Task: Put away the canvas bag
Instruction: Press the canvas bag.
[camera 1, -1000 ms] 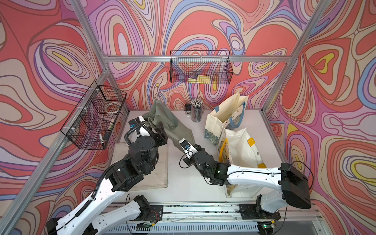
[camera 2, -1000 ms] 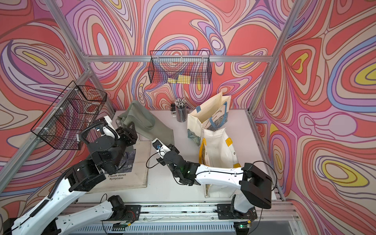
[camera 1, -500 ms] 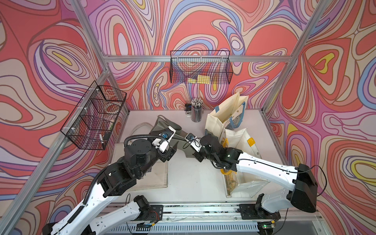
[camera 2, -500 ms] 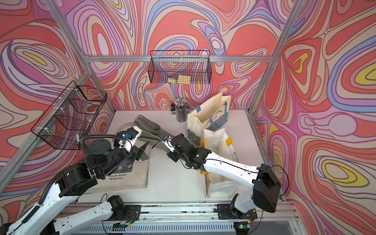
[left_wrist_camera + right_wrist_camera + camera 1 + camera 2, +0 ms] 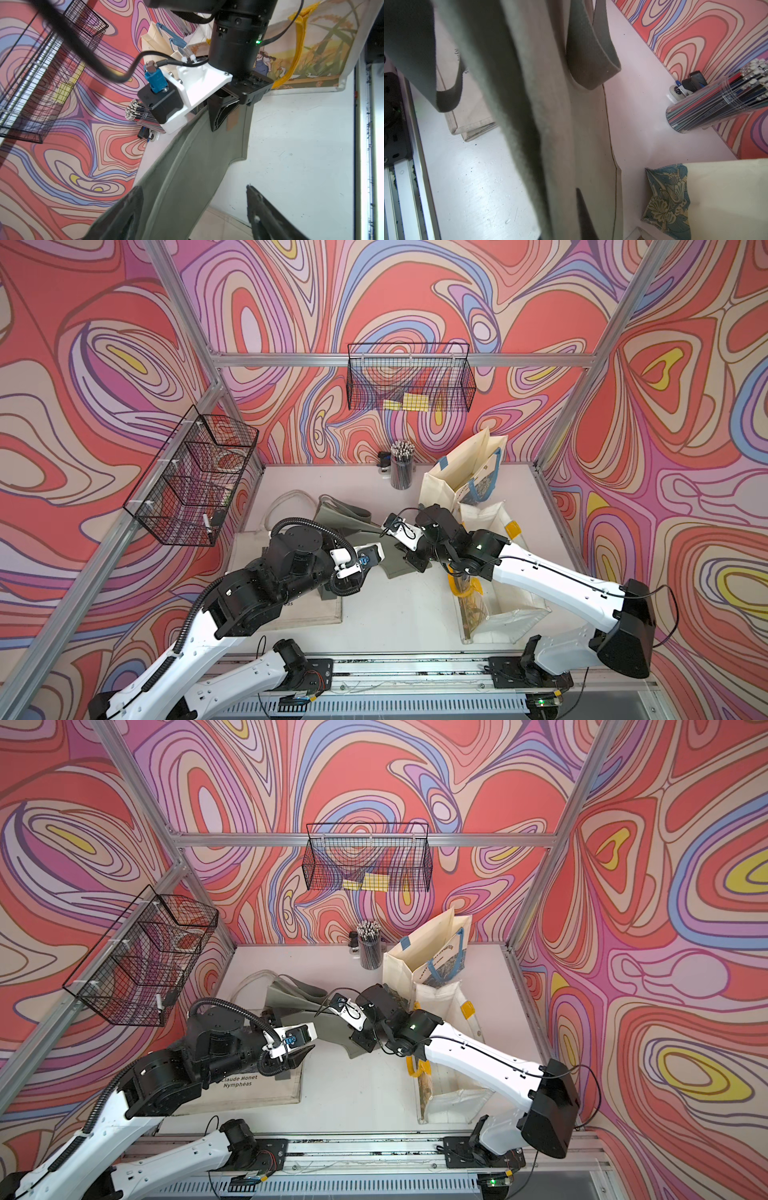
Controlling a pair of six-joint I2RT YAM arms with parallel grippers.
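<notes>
Got an olive canvas bag strung out over the middle of the tabletop, straps flopped toward the back-left corner. Pinched near its right end by the right gripper, clamped tight on the cloth, clear enough in the left wrist view. Runs from there right between the fingers of the left gripper, spread wide and gripping nothing; can't tell whether brushing the fabric or not. Overlaps a flat beige tote printed "Claude Monet Nymphéas" at the front-left of the tabletop in both top views. Off to the right, a white tote with yellow handles standing open, plus a cream tote with blue handles standing upright behind it. Pencil cup at the back edge, near the middle. Back-wall wire basket and left-wall wire basket hung above.
</notes>
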